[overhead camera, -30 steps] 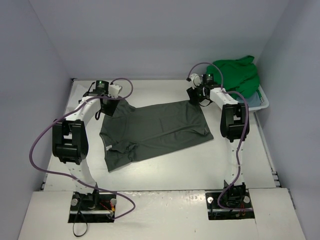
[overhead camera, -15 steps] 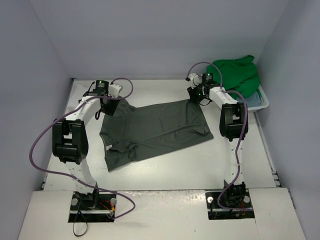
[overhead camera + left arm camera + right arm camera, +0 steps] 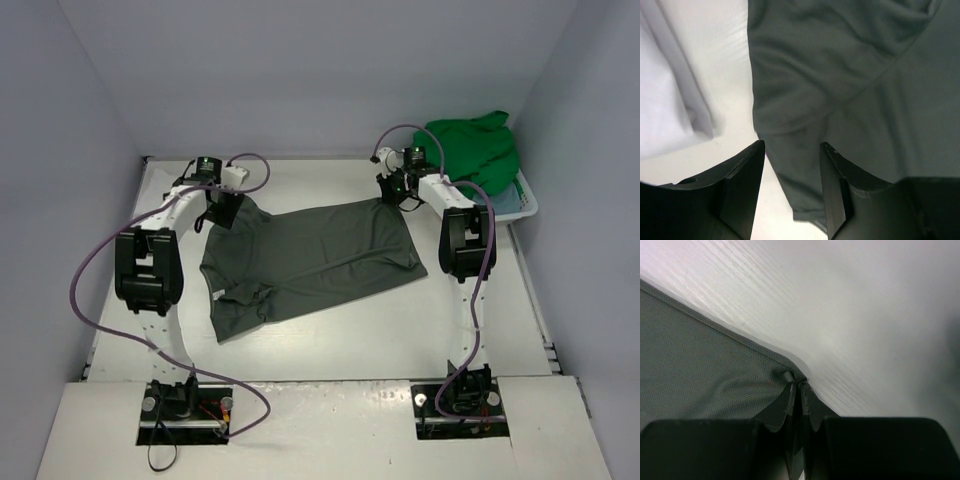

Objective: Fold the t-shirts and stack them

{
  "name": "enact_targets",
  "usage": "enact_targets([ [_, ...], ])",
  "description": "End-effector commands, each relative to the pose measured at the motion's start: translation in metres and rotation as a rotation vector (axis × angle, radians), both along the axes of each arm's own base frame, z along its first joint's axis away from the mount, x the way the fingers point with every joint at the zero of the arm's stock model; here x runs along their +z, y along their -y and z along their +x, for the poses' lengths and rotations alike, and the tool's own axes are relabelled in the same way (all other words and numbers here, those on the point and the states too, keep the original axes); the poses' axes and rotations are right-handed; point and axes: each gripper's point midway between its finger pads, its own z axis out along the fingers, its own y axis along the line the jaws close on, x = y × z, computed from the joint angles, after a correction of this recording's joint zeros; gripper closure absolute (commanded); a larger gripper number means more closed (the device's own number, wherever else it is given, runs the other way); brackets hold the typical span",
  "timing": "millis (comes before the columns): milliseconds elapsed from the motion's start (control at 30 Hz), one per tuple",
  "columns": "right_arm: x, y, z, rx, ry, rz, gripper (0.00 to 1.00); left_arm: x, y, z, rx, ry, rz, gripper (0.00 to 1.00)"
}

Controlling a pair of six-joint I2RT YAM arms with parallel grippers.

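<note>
The dark grey-olive t-shirt (image 3: pixel 305 260) is lying spread flat in the middle of the tabletop (image 3: pixel 350 340). The right gripper (image 3: pixel 398 196) is pinching the shirt's far right corner, its fingers pressed together on the bunched hem. The left gripper (image 3: pixel 222 212) is hanging over the shirt's far left corner, jaws spread, with cloth showing under the gap. A green t-shirt (image 3: pixel 475 150) is lying heaped over the white basket (image 3: pixel 527 207) at the tabletop's far right corner, close beside the right gripper.

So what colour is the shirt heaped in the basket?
Bright green. The crumpled cloth t-shirt shows best in the top external view.
</note>
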Motion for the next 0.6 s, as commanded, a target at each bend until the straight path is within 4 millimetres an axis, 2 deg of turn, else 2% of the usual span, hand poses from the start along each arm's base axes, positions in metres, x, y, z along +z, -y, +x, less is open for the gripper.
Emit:
enact_targets([
  [0,0.018,-0.004,-0.003,0.008,0.019,0.007,1.00,0.025,0.009,0.030,-0.034,0.080,-0.040,0.57],
  [100,0.017,-0.005,-0.007,0.012,0.011,0.009,1.00,0.019,0.013,0.045,-0.052,0.079,-0.046,0.57],
  [133,0.017,-0.006,-0.009,0.016,0.011,0.012,1.00,0.028,0.014,0.055,-0.054,0.112,-0.052,0.57],
  [167,0.017,-0.007,-0.010,0.017,0.009,0.014,1.00,0.027,0.014,0.061,-0.053,0.122,-0.050,0.57],
  [233,0.014,-0.008,-0.013,0.020,0.005,0.012,1.00,0.039,0.015,0.076,-0.050,0.176,-0.055,0.57],
  [433,0.006,-0.009,-0.020,0.024,-0.010,0.014,1.00,0.047,0.011,0.107,-0.012,0.259,-0.044,0.56],
  [500,0.006,-0.010,-0.021,0.024,-0.011,0.017,1.00,0.044,0.012,0.114,-0.004,0.268,-0.051,0.56],
  [533,0.005,-0.010,-0.022,0.023,-0.013,0.018,1.00,0.035,0.013,0.116,-0.003,0.250,-0.050,0.56],
  [567,0.006,-0.010,-0.023,0.024,-0.012,0.019,1.00,0.040,0.013,0.122,0.004,0.264,-0.055,0.56],
])
